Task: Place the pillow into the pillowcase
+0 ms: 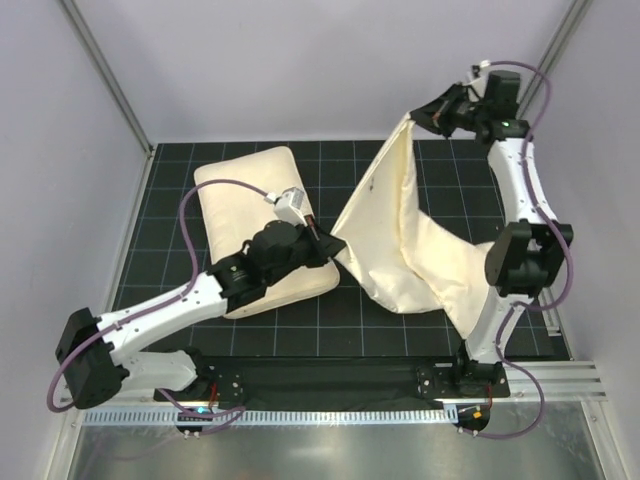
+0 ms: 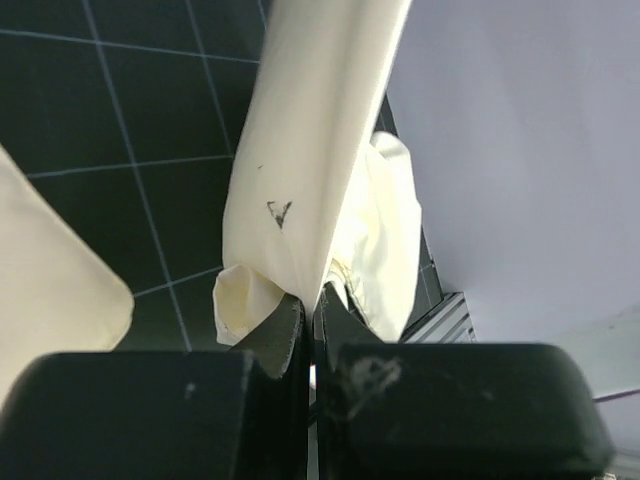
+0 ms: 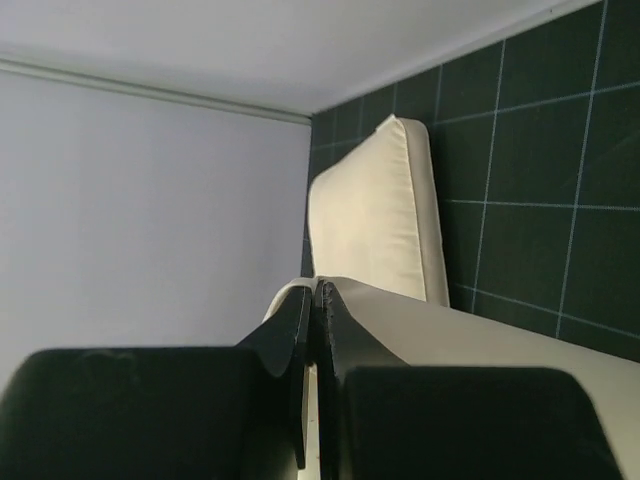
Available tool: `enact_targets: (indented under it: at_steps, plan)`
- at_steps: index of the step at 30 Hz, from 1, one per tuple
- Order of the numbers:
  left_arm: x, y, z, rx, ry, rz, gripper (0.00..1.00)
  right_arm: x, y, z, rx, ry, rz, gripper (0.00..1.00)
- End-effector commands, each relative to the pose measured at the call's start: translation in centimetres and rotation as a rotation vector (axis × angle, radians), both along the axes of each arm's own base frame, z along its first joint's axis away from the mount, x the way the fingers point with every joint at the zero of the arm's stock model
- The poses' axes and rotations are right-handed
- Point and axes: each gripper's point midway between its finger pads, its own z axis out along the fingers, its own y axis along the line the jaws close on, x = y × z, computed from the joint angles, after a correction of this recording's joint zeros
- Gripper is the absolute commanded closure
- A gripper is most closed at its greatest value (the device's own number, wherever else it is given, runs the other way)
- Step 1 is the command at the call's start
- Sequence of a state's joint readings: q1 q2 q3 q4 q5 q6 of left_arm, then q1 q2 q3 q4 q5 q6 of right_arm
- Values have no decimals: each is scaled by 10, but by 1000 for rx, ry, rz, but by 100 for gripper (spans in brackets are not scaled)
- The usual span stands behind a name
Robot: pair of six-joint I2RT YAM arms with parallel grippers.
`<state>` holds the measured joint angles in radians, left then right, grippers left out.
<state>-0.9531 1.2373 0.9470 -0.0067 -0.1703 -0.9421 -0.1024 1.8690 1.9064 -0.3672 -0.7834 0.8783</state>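
Left gripper (image 2: 310, 300): jaws closed on a fold of the pillowcase (image 2: 305, 140), which runs on beyond the fingertips. Right gripper (image 3: 315, 295): jaws clamped on another edge of the pillowcase, the cloth hanging between both grippers. The pillow (image 1: 250, 200) lies flat beneath the left gripper's wrist, on the gridded mat (image 1: 170, 200).

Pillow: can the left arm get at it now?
Likely yes for reach: the left gripper hovers at the pillow edge, nothing between. But it is shut on the pillowcase, so grasping means letting go first.
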Motion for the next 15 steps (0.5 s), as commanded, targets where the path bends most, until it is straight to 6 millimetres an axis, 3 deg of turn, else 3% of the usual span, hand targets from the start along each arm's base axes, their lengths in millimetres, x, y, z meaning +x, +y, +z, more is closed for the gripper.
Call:
enact_targets:
  at_steps: [1,2,3,4,5,7,9,10,11,12,13,15]
  plan:
    - [-12,26,-6,9,23,34,100,38,6,14,-212,-177,-82,96]
    - [-17,36,-16,30,35,48,100,51,16,-5,-248,-138,-67,96]
    - [-20,41,-24,40,58,52,100,53,30,-11,-275,-135,-38,96]
    - [-24,44,-28,40,69,54,100,54,56,-22,-332,-157,24,96]
    - [-30,49,-47,64,99,46,100,59,65,-35,-364,-136,38,95]
    - [-38,55,-63,82,133,43,96,58,89,-51,-426,-156,102,90]
    - [-42,66,-90,136,170,61,84,58,95,-63,-459,-155,129,70]
    - [-44,71,-99,160,184,70,74,55,96,-69,-492,-157,143,55]
    - [-45,75,-106,177,191,76,70,53,92,-75,-515,-141,143,42]
    - [-45,82,-115,202,195,99,63,49,83,-70,-555,-137,110,22]
    - [-46,87,-113,197,187,114,50,37,75,-74,-596,-102,112,21]
    - [-41,104,-115,233,167,178,41,17,49,-103,-733,-8,71,21]
